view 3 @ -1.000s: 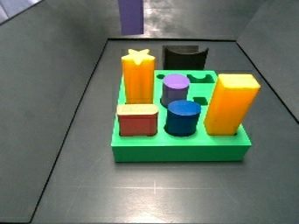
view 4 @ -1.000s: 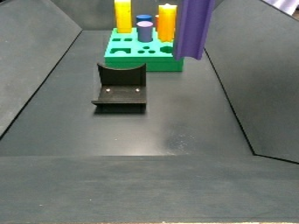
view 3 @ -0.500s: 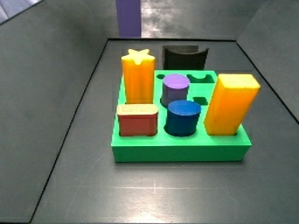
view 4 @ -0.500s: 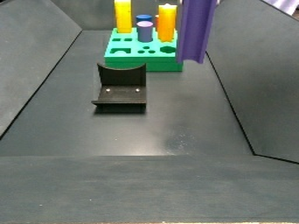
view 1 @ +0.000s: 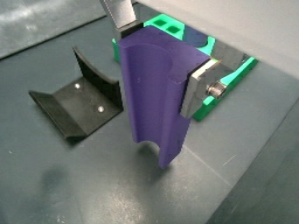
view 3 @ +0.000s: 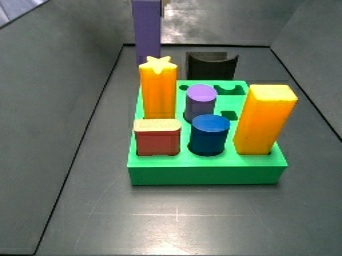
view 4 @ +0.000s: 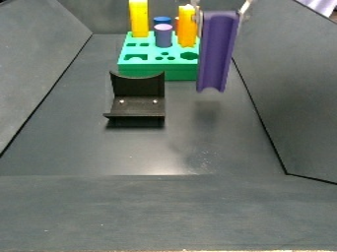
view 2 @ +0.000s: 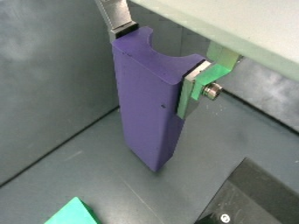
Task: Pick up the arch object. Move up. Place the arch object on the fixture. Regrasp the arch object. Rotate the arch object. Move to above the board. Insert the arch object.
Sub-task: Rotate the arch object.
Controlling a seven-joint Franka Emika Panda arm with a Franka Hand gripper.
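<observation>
In a wrist view, the gripper (view 1: 158, 54) is closed on the arch object (view 1: 156, 98): one silver finger (view 1: 118, 15) presses its far face and the other sits against its near edge by a bolt. The block hangs with its long axis running straight away from the gripper, its free end clear of the dark floor. The fixture (view 1: 79, 98) lies at the left of the frame, off to the side of the block and apart from it, and the board (view 1: 222, 70) shows behind the block in the upper right.

In the other wrist picture, the arch object (view 2: 151, 102) again hangs lengthwise from the clamped gripper (view 2: 162, 51), its arched groove showing at the held end. A black corner of the fixture (view 2: 260, 197) sits in the lower right, and a green corner of the board (view 2: 73, 213) at the bottom edge.

In a side view, the arch object (view 3: 144, 29) stands upright in the upper centre, beyond the board (view 3: 207, 166) and left of the fixture (view 3: 211, 65). The gripper itself is mostly out of frame.

In the remaining side picture, the arch object (view 4: 218, 53) hangs vertical at upper right, above the floor. The fixture (view 4: 136, 96) lies lower and to its left, well apart. Judged from this, the block needs to travel straight down beside the fixture.
</observation>
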